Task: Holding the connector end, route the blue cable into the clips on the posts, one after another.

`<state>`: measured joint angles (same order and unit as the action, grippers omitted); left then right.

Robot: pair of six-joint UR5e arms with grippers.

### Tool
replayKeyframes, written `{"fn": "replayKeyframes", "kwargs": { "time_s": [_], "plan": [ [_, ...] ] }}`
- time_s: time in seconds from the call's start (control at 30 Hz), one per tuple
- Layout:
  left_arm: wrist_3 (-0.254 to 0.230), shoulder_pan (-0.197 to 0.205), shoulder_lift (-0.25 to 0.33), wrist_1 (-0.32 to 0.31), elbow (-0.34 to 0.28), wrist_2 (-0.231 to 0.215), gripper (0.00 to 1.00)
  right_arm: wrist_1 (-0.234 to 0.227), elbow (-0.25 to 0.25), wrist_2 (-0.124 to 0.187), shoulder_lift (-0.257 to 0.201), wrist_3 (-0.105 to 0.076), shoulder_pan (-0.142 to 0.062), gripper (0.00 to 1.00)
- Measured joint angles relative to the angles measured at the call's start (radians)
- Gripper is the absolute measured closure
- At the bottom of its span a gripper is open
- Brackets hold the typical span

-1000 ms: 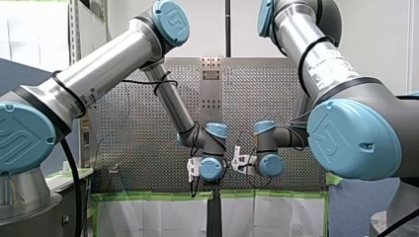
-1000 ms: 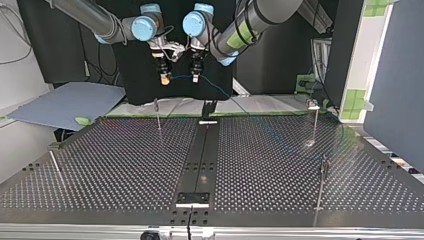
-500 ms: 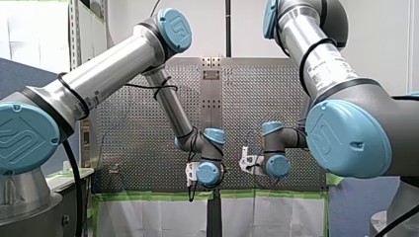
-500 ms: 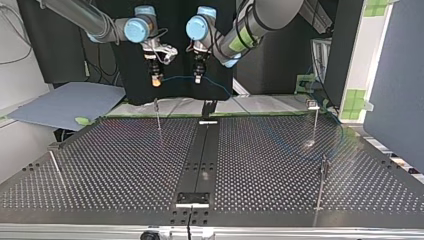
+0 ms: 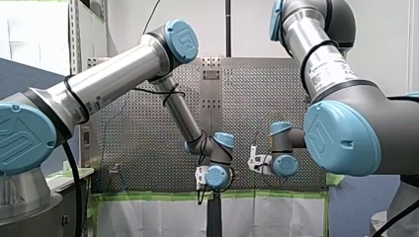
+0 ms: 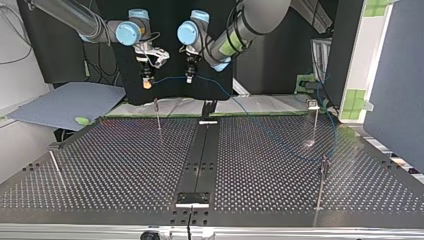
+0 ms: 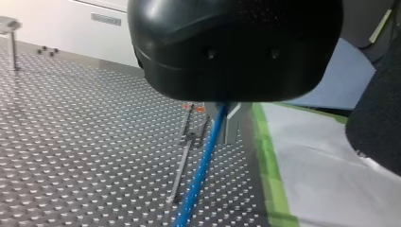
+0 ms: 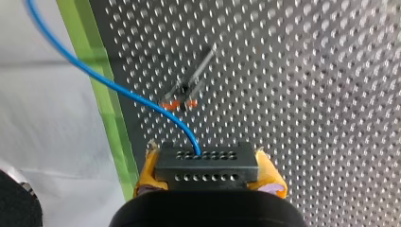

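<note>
In the right wrist view my right gripper (image 8: pixel 205 178) is shut, its yellow pads (image 8: pixel 149 172) clamping a black connector (image 8: pixel 208 161). The blue cable (image 8: pixel 108 80) leaves the connector and arcs away above a clip post (image 8: pixel 189 87) with orange tips. In the left wrist view my left gripper (image 7: pixel 228 122) is shut on the blue cable (image 7: pixel 201 170), which runs down past the same kind of post (image 7: pixel 184 146). In the top view my right gripper (image 6: pixel 146 81) and my left gripper (image 6: pixel 190 75) hang above the table's far edge, the cable (image 6: pixel 167 78) stretched between them.
A thin post (image 6: pixel 157 114) stands under the grippers at the far edge. More posts rise at the top view's right (image 6: pixel 316 117), near right (image 6: pixel 322 182) and near left (image 6: pixel 54 165). The slack cable (image 6: pixel 280 140) trails over the perforated table (image 6: pixel 125 165). Green tape (image 8: pixel 111 118) edges it.
Both grippers have shifted toward the top view's left, the right one further, so the cable span between them is longer. Both grips are unchanged.
</note>
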<state>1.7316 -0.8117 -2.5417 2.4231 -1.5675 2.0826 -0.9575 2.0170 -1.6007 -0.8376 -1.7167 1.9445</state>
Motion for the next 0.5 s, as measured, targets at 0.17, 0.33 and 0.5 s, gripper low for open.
{"fn": "replayKeyframes", "kwargs": {
  "time_s": [0.17, 0.33, 0.5],
  "plan": [
    [0.021, -0.006, -0.039, 0.000, 0.045, -0.005, 1.00, -0.004, 0.000, 0.021, 0.000, -0.018, -0.032, 1.00],
    [0.042, -0.009, -0.050, -0.026, 0.093, -0.005, 1.00, -0.003, 0.001, 0.038, 0.002, -0.026, -0.055, 1.00],
    [0.047, -0.015, -0.056, -0.031, 0.145, -0.007, 1.00, 0.004, 0.001, 0.070, 0.002, -0.031, -0.066, 1.00]
  ]
}}
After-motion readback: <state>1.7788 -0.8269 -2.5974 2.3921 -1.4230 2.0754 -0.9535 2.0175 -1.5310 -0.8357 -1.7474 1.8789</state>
